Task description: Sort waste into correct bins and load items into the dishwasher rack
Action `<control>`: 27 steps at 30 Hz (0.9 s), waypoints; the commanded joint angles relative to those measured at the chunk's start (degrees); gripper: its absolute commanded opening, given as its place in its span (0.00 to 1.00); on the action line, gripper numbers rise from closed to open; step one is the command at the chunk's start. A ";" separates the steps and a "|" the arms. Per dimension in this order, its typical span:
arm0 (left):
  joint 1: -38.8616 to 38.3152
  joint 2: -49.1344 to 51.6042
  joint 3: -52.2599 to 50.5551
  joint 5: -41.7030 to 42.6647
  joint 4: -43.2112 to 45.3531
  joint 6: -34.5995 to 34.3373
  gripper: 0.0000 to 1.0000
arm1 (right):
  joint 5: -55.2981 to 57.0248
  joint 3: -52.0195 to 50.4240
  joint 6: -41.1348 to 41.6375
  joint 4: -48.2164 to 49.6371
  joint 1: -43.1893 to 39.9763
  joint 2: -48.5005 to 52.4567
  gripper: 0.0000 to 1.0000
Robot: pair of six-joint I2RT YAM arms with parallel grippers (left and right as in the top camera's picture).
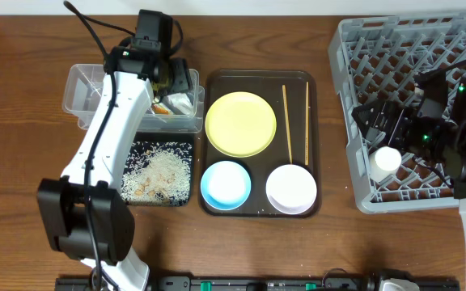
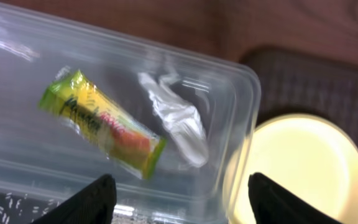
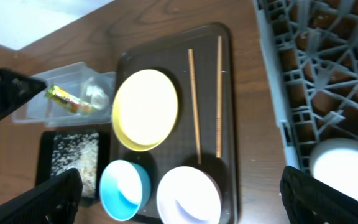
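The chopsticks [image 1: 306,121] are laid front-to-back on the brown tray [image 1: 217,81], nearer the right fingers [image 3: 316,196], which are spread empty over the dishwasher rack [image 1: 354,48]. The left fingers [image 2: 86,202] are held open above the wrapper [image 2: 101,121].

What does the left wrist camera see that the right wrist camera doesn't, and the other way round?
Only left wrist: nothing, though the crumpled white scrap is sharp and close there. Only right wrist: chopsticks, light-blue bowl, white bowl, grey rack holding the white cup. Both: snack wrapper, crumpled white scrap, clear tub, yellow plate.
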 commanded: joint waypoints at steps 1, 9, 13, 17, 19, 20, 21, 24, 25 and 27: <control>-1.33 -5.88 2.47 1.46 -2.38 1.60 0.71 | 6.12 0.59 0.15 0.00 0.48 -0.52 0.99; -5.86 -23.15 2.45 1.44 -9.33 1.60 0.81 | 12.96 0.59 0.15 0.04 0.48 -0.50 0.99; -8.39 -30.69 2.45 1.46 -12.63 1.55 0.83 | 12.96 0.59 0.15 -0.04 0.48 -0.50 0.99; -9.40 -36.41 2.45 1.44 -13.66 1.57 0.86 | 12.96 0.59 0.15 -0.04 0.48 -0.50 0.99; -9.40 -38.62 2.45 1.44 -13.66 1.55 0.86 | 12.96 0.59 0.15 -0.07 0.48 -0.50 0.99; -9.40 -39.47 2.45 1.44 -13.66 1.57 0.87 | 12.96 0.59 0.15 -0.04 0.48 -0.50 0.99; -9.40 -40.41 2.45 1.40 -13.73 1.60 0.87 | 12.96 0.59 0.15 -0.07 0.48 -0.50 0.99; -9.40 -42.75 2.45 1.36 -15.80 1.60 0.90 | 12.96 0.59 0.15 -0.07 0.48 -0.50 0.99; -9.40 -43.32 2.45 0.96 -16.26 1.62 0.90 | 12.96 0.59 0.15 -0.04 0.48 -0.50 0.99; -9.38 -44.41 2.43 -2.47 -16.74 1.64 0.90 | 12.96 0.59 0.15 -0.07 0.48 -0.50 0.99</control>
